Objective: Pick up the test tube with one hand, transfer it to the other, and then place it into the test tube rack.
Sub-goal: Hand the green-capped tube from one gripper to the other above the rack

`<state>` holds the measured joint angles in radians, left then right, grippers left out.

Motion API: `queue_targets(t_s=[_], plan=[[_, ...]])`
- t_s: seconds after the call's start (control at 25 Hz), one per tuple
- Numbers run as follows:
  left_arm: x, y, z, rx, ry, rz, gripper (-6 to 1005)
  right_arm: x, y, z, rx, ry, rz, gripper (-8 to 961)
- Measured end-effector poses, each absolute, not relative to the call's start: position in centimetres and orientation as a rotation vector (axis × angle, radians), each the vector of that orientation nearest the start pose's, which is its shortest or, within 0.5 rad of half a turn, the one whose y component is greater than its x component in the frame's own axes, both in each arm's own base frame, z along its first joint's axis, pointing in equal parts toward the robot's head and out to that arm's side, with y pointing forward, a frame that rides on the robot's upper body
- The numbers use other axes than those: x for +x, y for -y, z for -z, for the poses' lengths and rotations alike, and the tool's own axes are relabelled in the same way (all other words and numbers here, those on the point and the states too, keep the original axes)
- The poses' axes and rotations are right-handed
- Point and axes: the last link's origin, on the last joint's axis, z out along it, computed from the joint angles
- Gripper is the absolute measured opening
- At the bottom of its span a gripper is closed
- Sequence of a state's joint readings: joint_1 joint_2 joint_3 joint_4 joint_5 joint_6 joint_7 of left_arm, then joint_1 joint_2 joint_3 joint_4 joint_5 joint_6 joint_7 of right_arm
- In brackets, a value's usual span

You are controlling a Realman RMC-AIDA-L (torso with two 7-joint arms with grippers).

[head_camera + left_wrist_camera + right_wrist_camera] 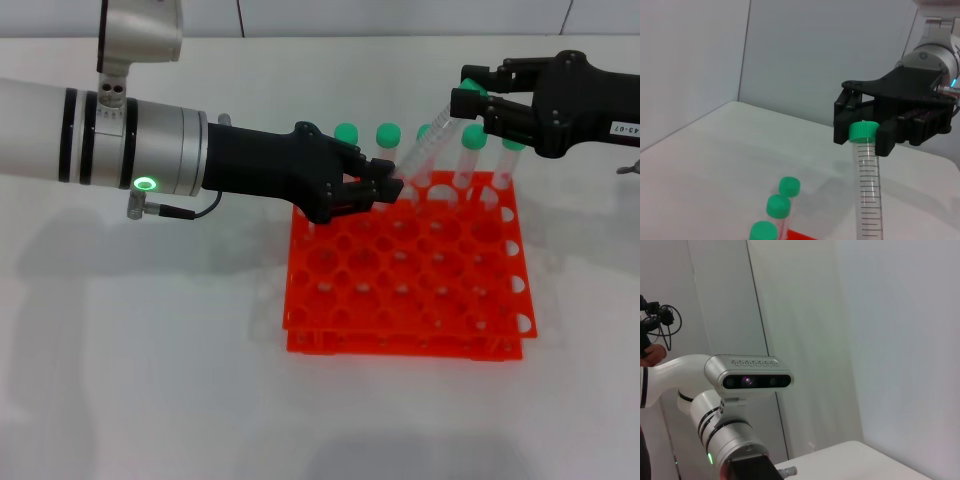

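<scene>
Handover is happening above the back edge of the test tube rack [405,275]: the left gripper [385,188] is clenching the lower end of the slanted test tube [425,150], while the right gripper [478,104] is closing on its green cap. Releasing too early risks dropping the tube onto the surface [150,350]. Other capped tubes [470,150] are standing in the rack's back row.
</scene>
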<state>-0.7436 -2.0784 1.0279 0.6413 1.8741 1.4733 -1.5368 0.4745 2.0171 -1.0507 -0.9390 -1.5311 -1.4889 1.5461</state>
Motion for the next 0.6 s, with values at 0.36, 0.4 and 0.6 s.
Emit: queue_targets(t_s=[0.36,0.4,0.6], plan=[[-16.87,-36.48,4.2,-3.0,0.461,0.637,294,18.74,-35.57,-4.52,-2.666,-0.37,-0.938,281],[-16.87,-36.48,4.2,-3.0,0.461,0.637,322,18.74,-35.57,-4.52,-2.667,-0.37,-0.938,281],[-16.88,-36.45,4.21,-3.001,0.484,0.639,366,18.71,-35.57,-4.52,-2.667,-0.369,-0.939,281]])
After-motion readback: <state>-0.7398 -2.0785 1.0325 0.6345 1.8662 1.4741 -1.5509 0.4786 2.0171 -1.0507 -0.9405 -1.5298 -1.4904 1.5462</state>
